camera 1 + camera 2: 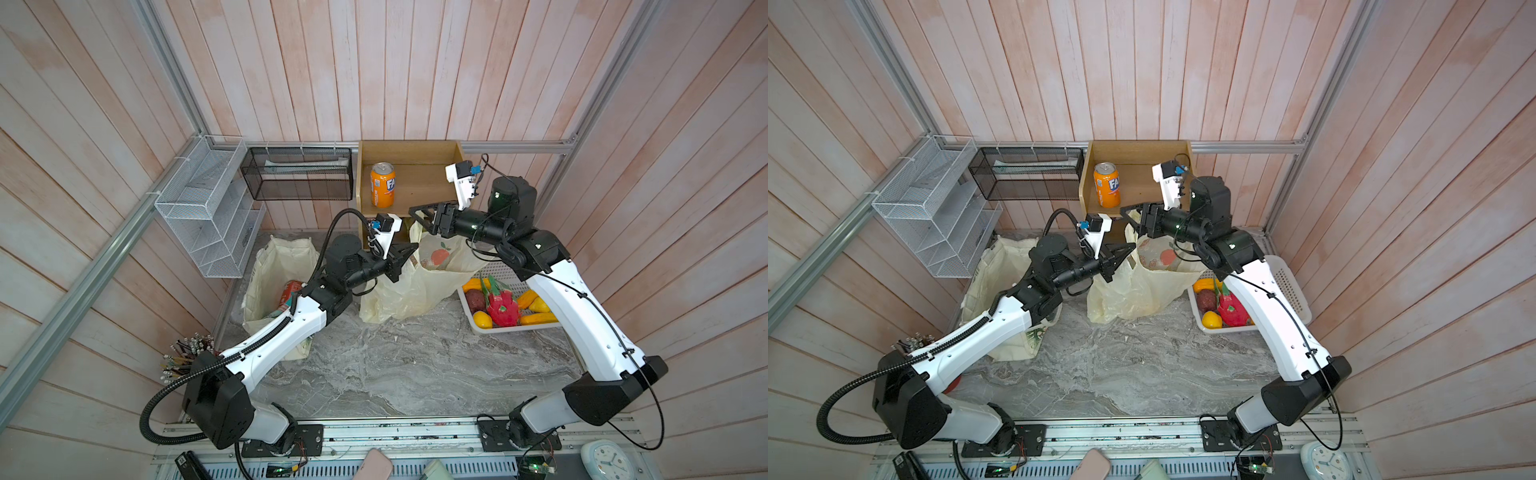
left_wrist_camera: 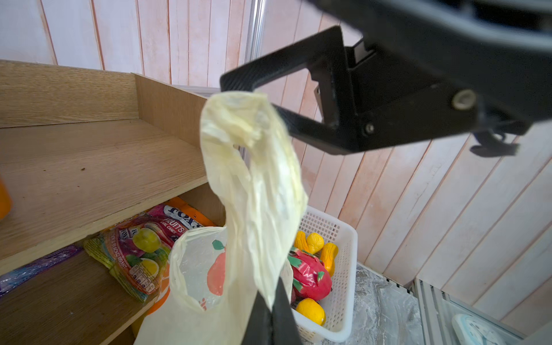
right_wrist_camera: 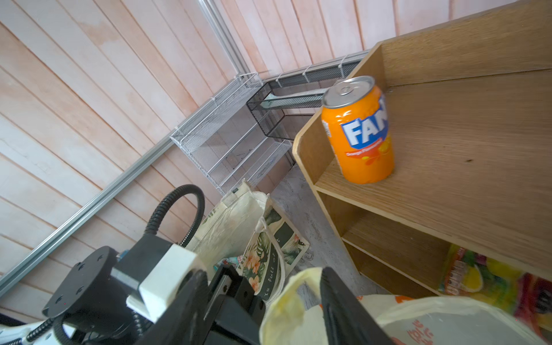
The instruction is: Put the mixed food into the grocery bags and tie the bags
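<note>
Pale-yellow crinkly plastic bag [image 1: 399, 291] pinched by left gripper [image 1: 411, 250].

Left of the wooden shelf [image 1: 415, 189], the left arm [image 1: 291, 328] covers part of the red can [image 1: 291, 291] inside the canvas tote [image 1: 274, 266]. On its top board the orange soda can [image 2: 4, 197] is cut by the frame edge. On its lower board the plastic bag [image 2: 194, 268] screens part of a sweets packet [image 2: 140, 257].

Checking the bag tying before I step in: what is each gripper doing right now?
Left gripper: shut on the plastic bag handle.
Right gripper: open, with the same handle draped over one finger, not clamped.
</note>
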### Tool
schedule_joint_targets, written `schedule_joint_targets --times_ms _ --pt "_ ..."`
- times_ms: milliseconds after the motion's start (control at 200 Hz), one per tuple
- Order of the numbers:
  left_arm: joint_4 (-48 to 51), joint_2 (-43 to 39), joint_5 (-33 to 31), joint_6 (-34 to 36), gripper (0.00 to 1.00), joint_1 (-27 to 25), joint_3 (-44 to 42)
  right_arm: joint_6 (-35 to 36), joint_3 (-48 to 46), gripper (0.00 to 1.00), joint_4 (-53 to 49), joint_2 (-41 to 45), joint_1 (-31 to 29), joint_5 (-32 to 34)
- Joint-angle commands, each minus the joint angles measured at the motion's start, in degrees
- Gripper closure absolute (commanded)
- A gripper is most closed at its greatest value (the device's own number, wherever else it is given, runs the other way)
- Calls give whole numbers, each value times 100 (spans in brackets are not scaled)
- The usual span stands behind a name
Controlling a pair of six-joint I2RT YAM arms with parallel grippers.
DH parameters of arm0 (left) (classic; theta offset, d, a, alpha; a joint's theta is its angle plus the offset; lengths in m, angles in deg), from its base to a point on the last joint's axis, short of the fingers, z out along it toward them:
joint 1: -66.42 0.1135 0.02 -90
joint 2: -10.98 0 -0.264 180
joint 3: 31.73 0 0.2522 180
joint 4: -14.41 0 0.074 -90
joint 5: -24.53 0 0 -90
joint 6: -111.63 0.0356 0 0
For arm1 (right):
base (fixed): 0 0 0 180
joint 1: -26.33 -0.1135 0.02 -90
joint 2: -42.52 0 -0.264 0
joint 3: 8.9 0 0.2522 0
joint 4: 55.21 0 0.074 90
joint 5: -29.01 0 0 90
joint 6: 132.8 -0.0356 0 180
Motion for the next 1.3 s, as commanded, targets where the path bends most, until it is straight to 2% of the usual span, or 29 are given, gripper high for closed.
schedule_joint_targets --times_ms 0,55,135,275,520,695,815,1055,1100,1130,1250,1295 --pt "111 -150 729 -135 100 164 -110 674 -167 26 340 445 333 -476" --pt "138 -198 870 -180 100 221 -145 977 -313 21 404 522 415 -693" --pt "176 -273 872 -183 100 254 -198 1211 -339 19 283 481 478 -845" --pt "240 -337 883 -176 100 286 -217 1050 -299 18 255 268 425 -1154" --pt "247 -311 814 -202 100 282 -217 941 -215 16 86 -97 -32 -674" --pt "239 -320 777 -181 100 277 -217 811 -244 16 88 -174 -123 -500" --pt "245 -329 755 -152 100 290 -218 759 -314 21 75 -141 -124 -367" --pt "230 -335 716 -134 100 289 -208 648 -553 25 54 -37 -120 -184" --pt "238 -338 696 -130 100 289 -208 632 -590 28 62 -18 -119 -187" --pt "241 -346 673 -127 100 289 -208 609 -617 34 78 6 -119 -183" --pt "310 -338 664 -101 100 289 -178 571 -649 74 143 85 -105 -183" --pt "416 -345 634 -74 98 283 -141 586 -603 86 138 96 -88 -215"
